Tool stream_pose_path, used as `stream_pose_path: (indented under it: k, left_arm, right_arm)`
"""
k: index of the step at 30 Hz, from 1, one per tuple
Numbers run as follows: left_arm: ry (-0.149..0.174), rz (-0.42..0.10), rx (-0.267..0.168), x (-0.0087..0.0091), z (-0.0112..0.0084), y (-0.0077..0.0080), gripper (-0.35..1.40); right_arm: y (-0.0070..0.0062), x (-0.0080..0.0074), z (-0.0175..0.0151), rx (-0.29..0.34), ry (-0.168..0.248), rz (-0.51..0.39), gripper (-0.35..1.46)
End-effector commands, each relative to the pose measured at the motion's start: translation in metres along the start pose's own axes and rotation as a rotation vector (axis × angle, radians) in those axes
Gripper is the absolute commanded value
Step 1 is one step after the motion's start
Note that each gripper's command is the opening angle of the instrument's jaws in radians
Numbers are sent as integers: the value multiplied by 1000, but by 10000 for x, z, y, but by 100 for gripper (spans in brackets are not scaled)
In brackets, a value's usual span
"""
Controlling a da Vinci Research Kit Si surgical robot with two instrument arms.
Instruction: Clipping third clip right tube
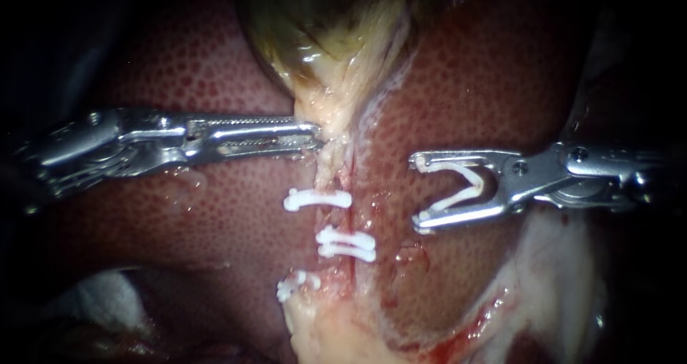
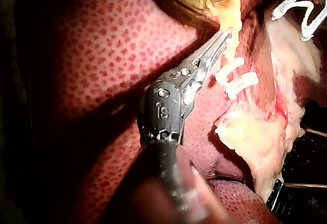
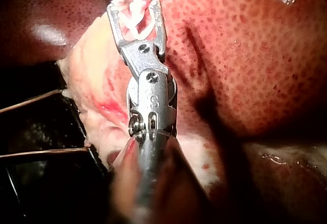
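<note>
My left instrument (image 1: pixel 315 131) comes in from the left, its long toothed jaws shut on the pale tissue (image 1: pixel 336 103) just under the gallbladder (image 1: pixel 322 21). From there a tube (image 1: pixel 336 174) runs down, crossed by three white clips (image 1: pixel 318 199) (image 1: pixel 347 244) (image 1: pixel 297 285). My right instrument (image 1: pixel 417 192) waits right of the tube, apart from it. Its jaws stand wide and hold an open white clip (image 1: pixel 461 185) that touches both. In the right wrist view that instrument (image 3: pixel 133 4) points at the tube. The left wrist view has the left instrument (image 2: pixel 222 38) beside the clips (image 2: pixel 235 78).
Dark red speckled liver (image 1: pixel 179 71) lies on both sides of the tube. Pale fatty tissue with a bloody streak (image 1: pixel 465 321) spreads at the lower right. White gauze (image 1: pixel 100 292) shows at the lower left.
</note>
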Motion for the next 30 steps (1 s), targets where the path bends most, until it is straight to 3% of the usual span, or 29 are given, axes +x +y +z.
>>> stream_pose_path:
  k: [1,5,9,12,20,24,30]
  left_arm:
    - [0,0,-1,0,-1,0,-35]
    - [-2,-1,-6,3,-9,-2,-35]
    - [-5,-6,-7,14,-28,-7,-35]
    - [-4,-14,9,29,-51,-11,-35]
    - [43,-24,35,58,-110,-8,-35]
    - [53,-20,40,67,-124,-10,-35]
    - [56,-22,43,68,-127,-10,-35]
  right_arm:
    - [0,0,0,0,0,0,49]
    - [1,0,0,0,0,0,49]
    - [1,0,0,-1,0,0,49]
    - [1,0,0,-1,0,0,49]
    - [1,0,0,-1,0,0,49]
    - [1,0,0,-1,0,0,49]
    - [1,0,3,-2,0,0,49]
